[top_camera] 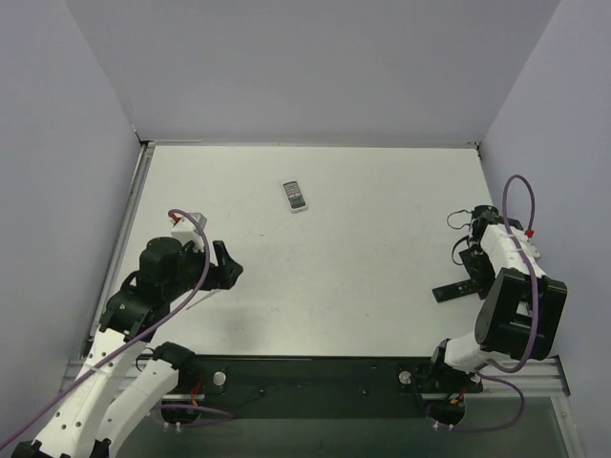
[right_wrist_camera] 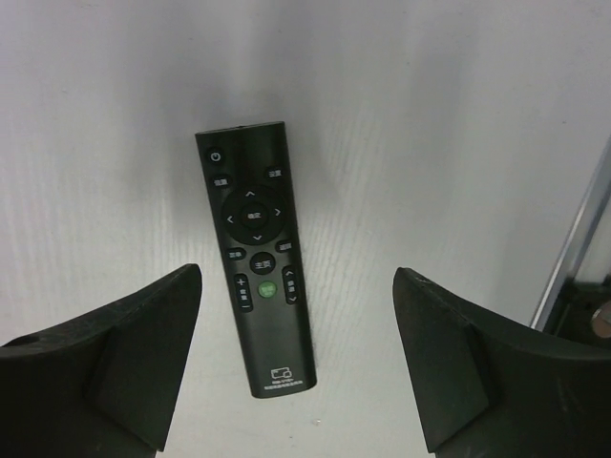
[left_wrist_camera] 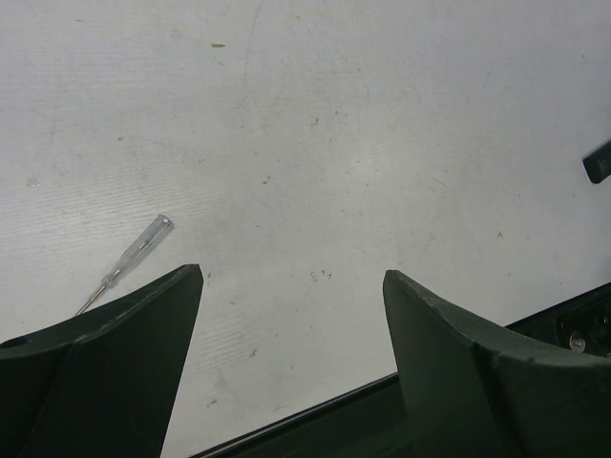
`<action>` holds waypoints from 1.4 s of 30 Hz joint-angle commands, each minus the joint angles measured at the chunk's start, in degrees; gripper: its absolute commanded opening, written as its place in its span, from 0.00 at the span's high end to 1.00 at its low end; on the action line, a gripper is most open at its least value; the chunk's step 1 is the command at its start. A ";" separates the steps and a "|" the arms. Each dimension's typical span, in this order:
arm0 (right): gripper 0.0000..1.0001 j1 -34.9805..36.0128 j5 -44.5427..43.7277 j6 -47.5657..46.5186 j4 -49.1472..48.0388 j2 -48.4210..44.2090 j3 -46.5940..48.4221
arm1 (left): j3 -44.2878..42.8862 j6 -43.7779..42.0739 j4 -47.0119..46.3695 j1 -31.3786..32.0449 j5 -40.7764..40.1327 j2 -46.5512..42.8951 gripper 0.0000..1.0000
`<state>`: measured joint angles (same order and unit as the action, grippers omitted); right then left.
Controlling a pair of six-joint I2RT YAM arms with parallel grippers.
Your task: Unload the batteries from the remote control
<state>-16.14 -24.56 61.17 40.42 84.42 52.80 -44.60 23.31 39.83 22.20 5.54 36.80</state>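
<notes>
Right gripper (right_wrist_camera: 297, 275): hangs low over the table (right_wrist_camera: 458, 114) with fingers (right_wrist_camera: 124, 363) spread wide, clamps nothing, touches nothing. Straddles the black remote (right_wrist_camera: 256, 258), seen in the middle of the wrist frame. As for the black remote, lies flat with buttons up, power key toward the top edge, plain end toward the bottom, leaning slightly off vertical. Sits between the two fingertips, closer to the one at lower left, apart from both. Carries one green key among the dark ones around mid-length. From above, shows at the right side of the frame, partly hidden beneath the arm there, one end poking out toward the lower left. Left gripper (left_wrist_camera: 291, 275): likewise wide apart and holding nothing, at the left middle of the overhead frame, well apart from the black remote. Looks onto a small screwdriver (left_wrist_camera: 134, 256) at the left of its wrist frame, clear handle toward the upper right, thin metal shaft running down to the lower left behind the fingertip there; cannot tell whether shaft and finger touch. Catches a dark piece (left_wrist_camera: 599, 160) cut off by the right edge of that frame, too little in view to name. White remote (top_camera: 295, 196): rests in the upper middle of the overhead frame, well apart from both grippers.
</notes>
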 commanded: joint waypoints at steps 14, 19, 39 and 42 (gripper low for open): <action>0.28 -2.75 8.29 2.29 -8.43 6.37 -2.87 | 0.04 0.07 -2.74 0.30 -1.59 -0.41 0.13; 0.29 -3.20 8.91 2.99 -9.57 7.86 -3.84 | -0.14 -0.02 -2.74 0.30 -1.76 -0.06 0.12; 0.64 6.99 19.80 -16.68 -14.23 7.25 -2.44 | 0.21 0.51 -2.83 0.22 -2.81 -0.23 0.12; 0.66 14.45 22.08 -19.85 -14.50 7.07 -1.47 | 0.13 0.86 -2.66 0.22 -2.99 -0.15 0.12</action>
<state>-9.69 -8.08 47.75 24.18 91.61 49.80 -44.49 23.51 39.42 22.35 3.40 37.12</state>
